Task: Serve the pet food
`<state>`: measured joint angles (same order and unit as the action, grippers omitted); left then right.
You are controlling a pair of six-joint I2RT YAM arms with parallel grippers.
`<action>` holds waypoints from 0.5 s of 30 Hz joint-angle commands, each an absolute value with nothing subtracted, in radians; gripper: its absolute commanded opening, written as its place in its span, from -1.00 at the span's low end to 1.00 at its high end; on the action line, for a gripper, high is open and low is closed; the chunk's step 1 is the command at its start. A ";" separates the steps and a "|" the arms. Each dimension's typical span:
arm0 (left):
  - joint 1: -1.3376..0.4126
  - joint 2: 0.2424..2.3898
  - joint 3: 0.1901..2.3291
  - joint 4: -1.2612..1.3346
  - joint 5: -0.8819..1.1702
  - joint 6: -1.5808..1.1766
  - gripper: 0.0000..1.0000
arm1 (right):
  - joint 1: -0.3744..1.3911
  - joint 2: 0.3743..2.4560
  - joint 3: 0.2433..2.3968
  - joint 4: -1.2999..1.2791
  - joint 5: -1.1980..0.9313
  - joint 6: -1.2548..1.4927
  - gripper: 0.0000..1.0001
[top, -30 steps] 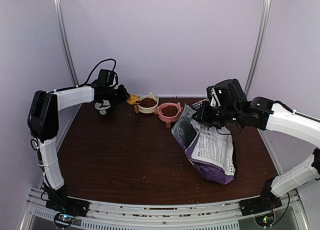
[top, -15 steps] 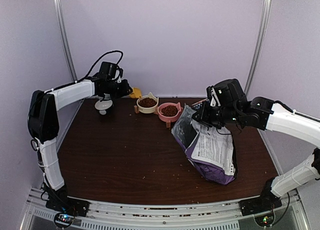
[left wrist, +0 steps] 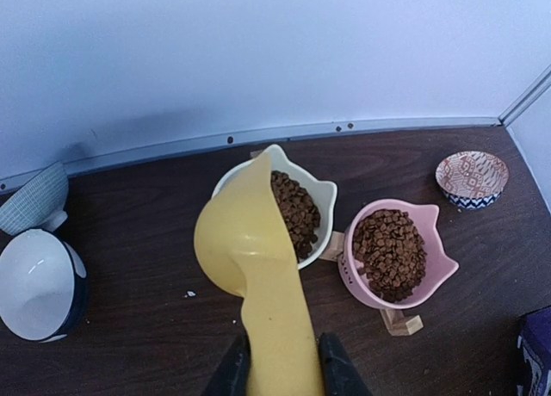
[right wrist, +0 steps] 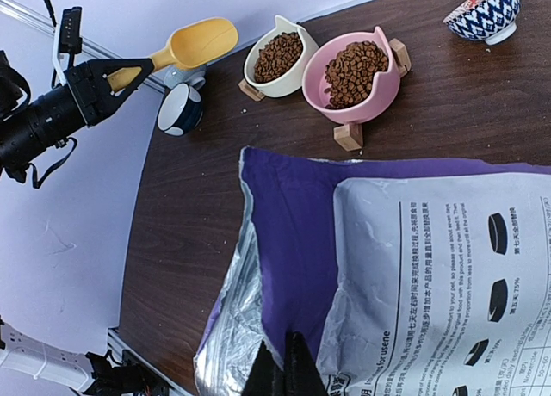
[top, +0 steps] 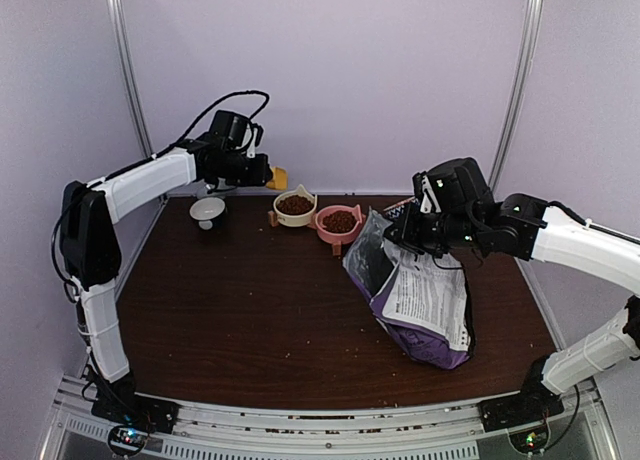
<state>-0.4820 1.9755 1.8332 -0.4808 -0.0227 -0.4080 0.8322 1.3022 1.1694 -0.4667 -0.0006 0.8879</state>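
Reddish-brown kibble fills a cream cat-shaped bowl [top: 295, 206] and a pink cat-shaped bowl [top: 339, 222] at the back of the table. In the left wrist view the kibble [left wrist: 291, 211] shows in the cream bowl and more [left wrist: 389, 252] in the pink one. My left gripper [left wrist: 275, 370] is shut on the handle of a yellow scoop [left wrist: 250, 258], held in the air above and left of the cream bowl; the scoop [top: 276, 177] looks empty. My right gripper [right wrist: 284, 370] is shut on the edge of the purple food bag [top: 415, 295], holding its foil mouth open.
A white bowl with a dark outside [top: 207, 212] stands at the back left; it also shows in the left wrist view [left wrist: 34, 284]. A ribbed grey bowl [left wrist: 34, 198] lies behind it. A small patterned bowl [left wrist: 471, 174] sits at the back right. Walls close the table's back and sides.
My left gripper has risen and moved right with the yellow scoop, from near the cream bowl's left rim to higher above it. The right arm and bag have not moved.
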 commanded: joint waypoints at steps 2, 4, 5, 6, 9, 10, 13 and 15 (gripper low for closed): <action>-0.482 1.875 1.816 -0.469 -0.024 -0.362 -1.00 | 0.825 1.305 1.170 -0.450 0.001 0.849 -1.00; -0.482 1.800 1.760 -0.451 0.023 -0.358 -1.00 | 0.826 1.308 1.178 -0.462 0.004 0.824 -1.00; -0.482 1.756 1.726 -0.444 0.062 -0.356 -1.00 | 0.827 1.309 1.185 -0.474 0.012 0.809 -1.00; -0.482 1.711 1.695 -0.437 0.116 -0.353 -1.00 | 0.828 1.315 1.195 -0.489 0.020 0.792 -1.00; -0.482 1.590 1.571 -0.427 0.397 -0.336 -1.00 | 0.839 1.324 1.222 -0.531 0.041 0.745 -1.00; -0.484 1.539 1.532 -0.428 0.485 -0.333 -1.00 | 0.845 1.325 1.226 -0.535 0.044 0.734 -1.00; -0.517 1.418 1.404 -0.428 0.666 -0.319 -1.00 | 0.863 1.326 1.231 -0.534 0.045 0.720 -1.00; -0.556 1.347 1.342 -0.442 0.713 -0.312 -1.00 | 0.883 1.332 1.238 -0.535 0.052 0.717 -1.00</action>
<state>-0.4984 1.4452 1.4467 -0.4686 0.4465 -0.3496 0.8555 1.3216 1.1992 -0.5072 0.0132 0.7609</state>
